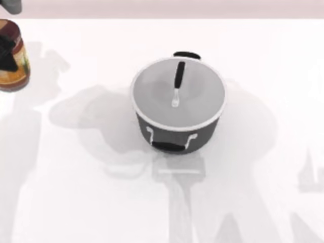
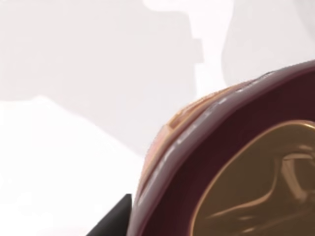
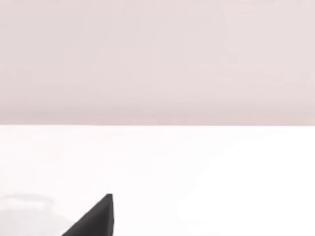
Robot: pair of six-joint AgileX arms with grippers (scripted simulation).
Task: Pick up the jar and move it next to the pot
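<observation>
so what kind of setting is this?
Likely a rendered tabletop test scene, not a real kitchen: a bare white table, a large dark grey lidded cooking pot at its middle, and a small orange-labelled glass jar at the far left edge.

Jar (image 1: 12,55) far left edge; lidded pot (image 1: 178,104) centre, well apart.

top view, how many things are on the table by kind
Jars: 1, the jar at the far left edge, with the left end effector dark over its top
Pots: 1, the pot near the middle, lid on
Total: 2
</observation>
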